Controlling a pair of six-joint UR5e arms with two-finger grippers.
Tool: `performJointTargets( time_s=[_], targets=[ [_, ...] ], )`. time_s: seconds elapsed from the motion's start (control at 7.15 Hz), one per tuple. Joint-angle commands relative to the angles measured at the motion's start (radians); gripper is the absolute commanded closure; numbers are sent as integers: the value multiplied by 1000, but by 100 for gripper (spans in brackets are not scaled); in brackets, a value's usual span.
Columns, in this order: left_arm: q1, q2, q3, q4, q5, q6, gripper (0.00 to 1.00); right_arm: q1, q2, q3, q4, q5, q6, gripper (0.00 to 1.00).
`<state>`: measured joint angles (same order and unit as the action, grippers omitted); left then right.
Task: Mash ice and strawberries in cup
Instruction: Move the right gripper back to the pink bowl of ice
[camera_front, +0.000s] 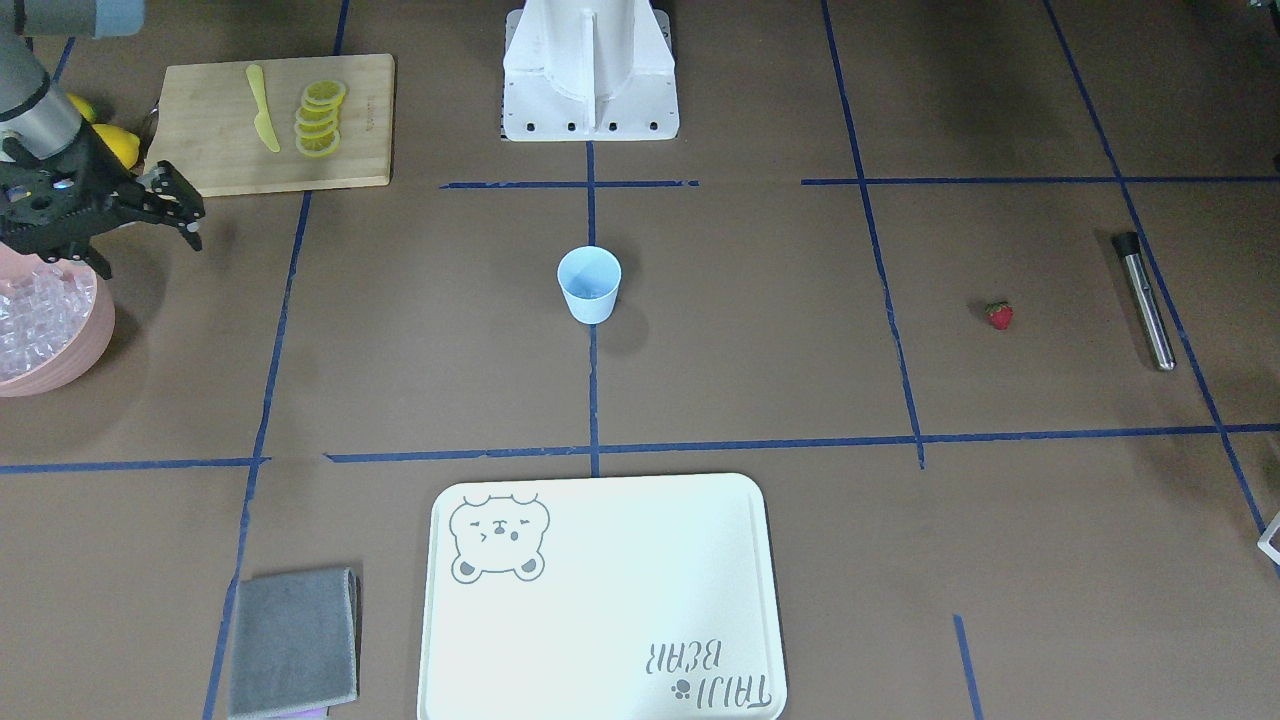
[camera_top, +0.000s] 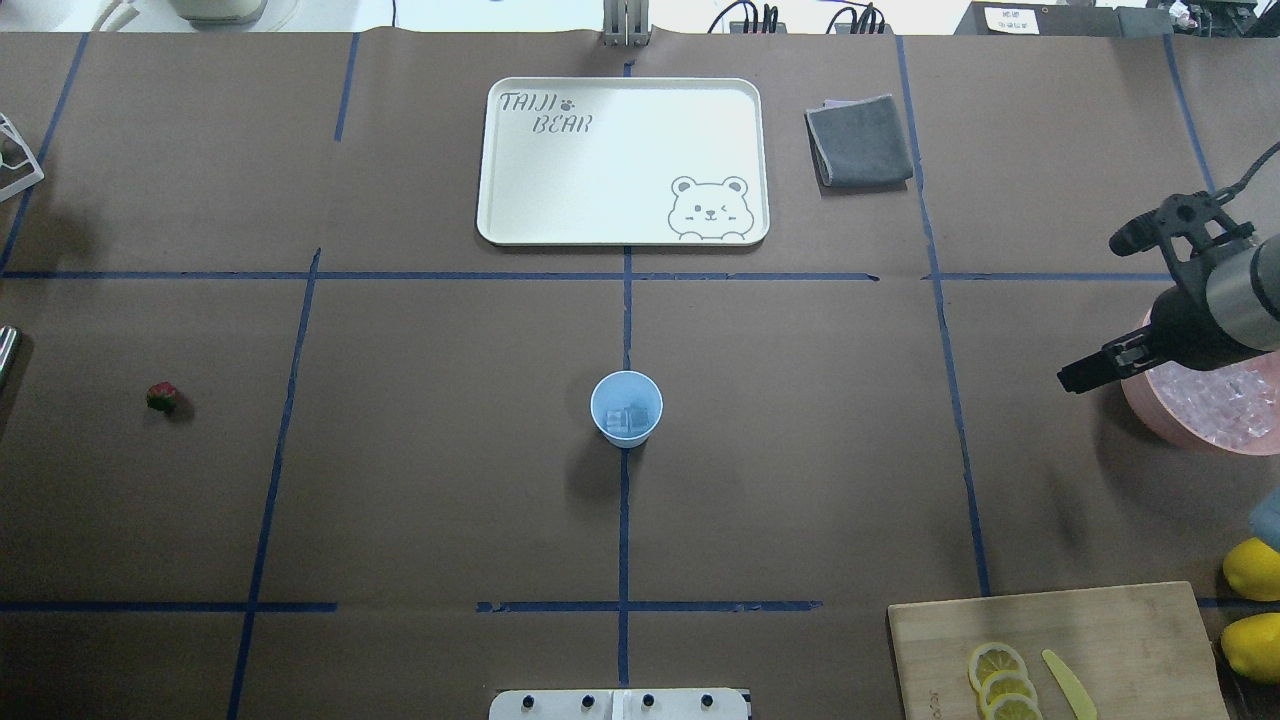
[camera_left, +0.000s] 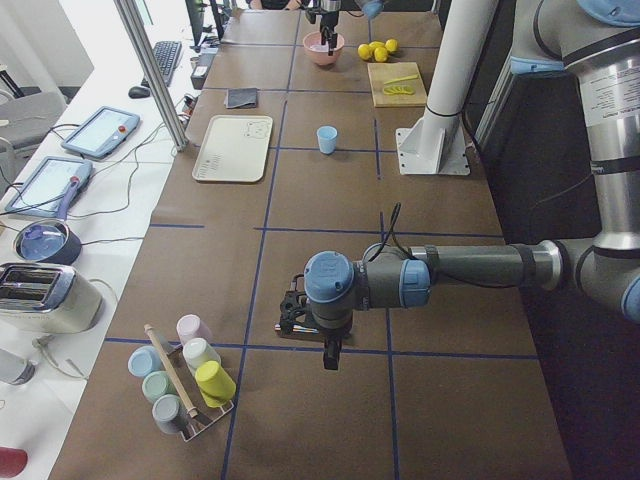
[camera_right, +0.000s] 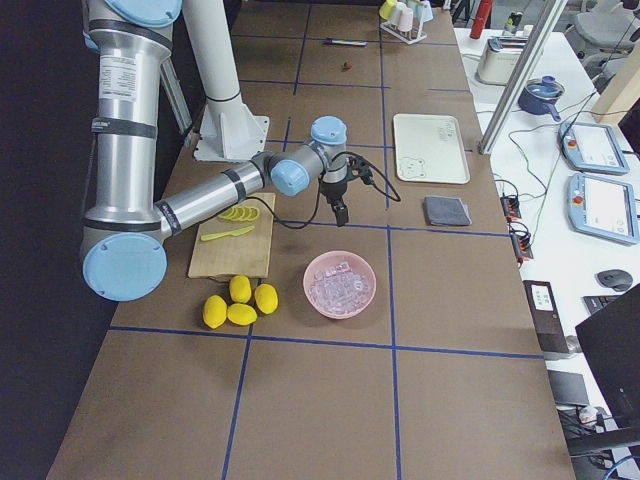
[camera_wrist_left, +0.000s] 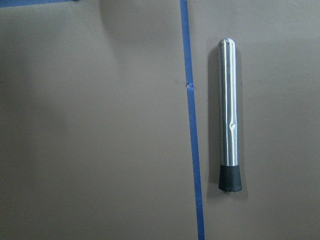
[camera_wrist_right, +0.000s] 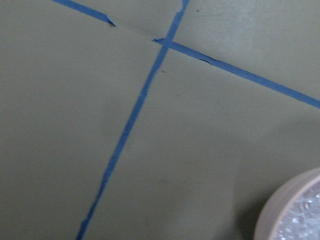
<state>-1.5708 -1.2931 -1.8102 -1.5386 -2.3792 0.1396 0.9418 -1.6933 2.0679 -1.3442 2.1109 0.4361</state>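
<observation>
"TAIJI BEAR" on the white tray (camera_top: 620, 160) (beside a bear drawing)

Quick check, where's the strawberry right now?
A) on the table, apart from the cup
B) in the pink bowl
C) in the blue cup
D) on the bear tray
A: the strawberry lies on the bare table, far out toward the left arm's side, well apart from the cup, which shows only ice inside.
</observation>
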Motion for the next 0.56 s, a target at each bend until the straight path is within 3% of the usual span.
performJointTargets(
  time_s=[0.0,0.42],
  targets=[
    [0,0,-1,0,0,0,0,110,-80,-63,20,38,-234,1],
    [0,0,-3,0,0,2,0,184,-98,-171,20,37,-419,2]
  ],
)
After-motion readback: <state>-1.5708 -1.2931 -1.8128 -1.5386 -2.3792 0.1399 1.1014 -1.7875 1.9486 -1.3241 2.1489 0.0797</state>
